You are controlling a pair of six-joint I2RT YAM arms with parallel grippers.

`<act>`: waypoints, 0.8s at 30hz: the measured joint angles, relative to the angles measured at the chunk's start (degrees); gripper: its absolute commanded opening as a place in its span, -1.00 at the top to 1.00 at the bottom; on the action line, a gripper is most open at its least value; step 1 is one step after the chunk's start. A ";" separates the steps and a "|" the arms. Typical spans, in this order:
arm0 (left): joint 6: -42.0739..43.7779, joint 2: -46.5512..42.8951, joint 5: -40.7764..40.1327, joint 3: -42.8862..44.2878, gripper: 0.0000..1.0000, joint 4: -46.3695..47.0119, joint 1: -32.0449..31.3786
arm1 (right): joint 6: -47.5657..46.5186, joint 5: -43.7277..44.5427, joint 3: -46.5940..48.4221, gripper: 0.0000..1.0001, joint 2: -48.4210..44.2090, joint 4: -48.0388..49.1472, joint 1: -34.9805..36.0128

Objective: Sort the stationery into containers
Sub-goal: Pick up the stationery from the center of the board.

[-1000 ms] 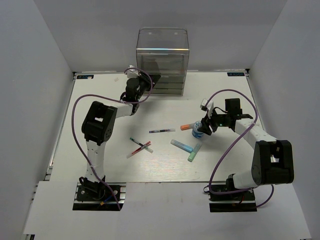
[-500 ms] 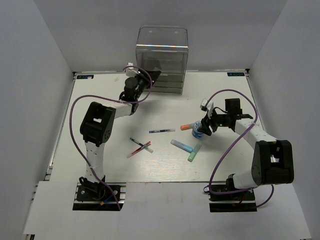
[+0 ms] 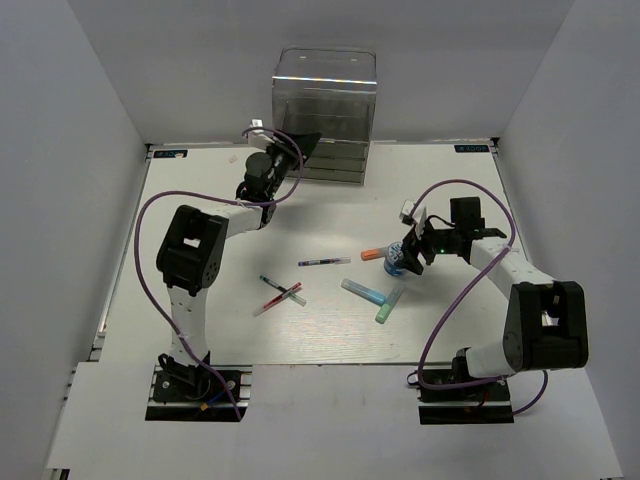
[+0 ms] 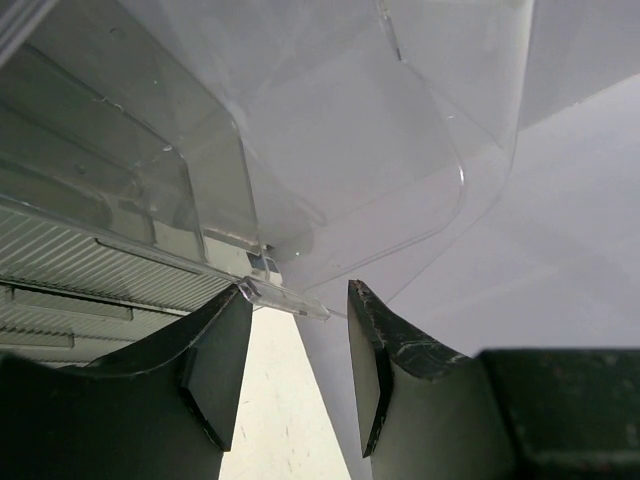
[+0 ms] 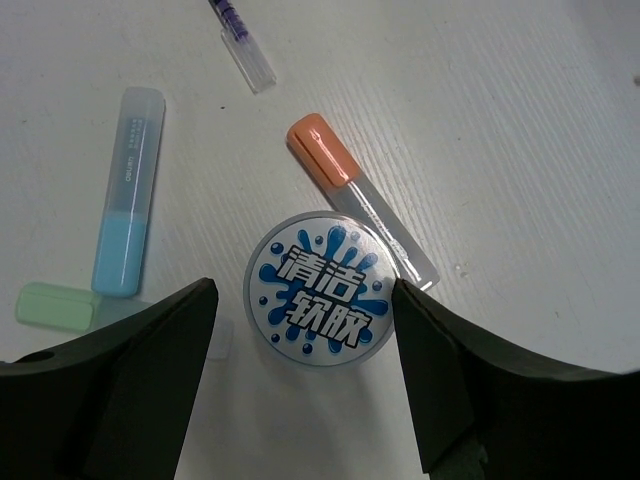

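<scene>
Left claw (image 3: pixel 305 148) lifted; orange-capped highlighter's (image 3: pixel 371 254) cap points left.

gripper (image 5: pixel 305 330) fingers spread around gel tub at centre | orange-capped highlighter (image 5: pixel 358 208) touching tub | blue highlighter (image 5: pixel 129 190) left

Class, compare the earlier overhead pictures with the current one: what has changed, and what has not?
The left claw moved higher, against the organizer, whose lid swung up too. The right claw, gel tub and pens stayed put.
</scene>
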 measured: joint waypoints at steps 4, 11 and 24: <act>0.00 -0.44 0.00 -0.15 -0.06 0.42 0.00 | -2.08 -0.24 0.00 -0.59 -0.63 0.00 0.00; 0.00 -1.36 0.02 -0.17 -0.06 1.44 0.00 | -6.01 0.15 0.57 -0.81 0.07 -0.13 -0.11; 0.00 -2.93 0.22 -0.85 -0.06 2.47 0.00 | -8.20 2.23 1.97 -0.75 5.16 -0.66 1.55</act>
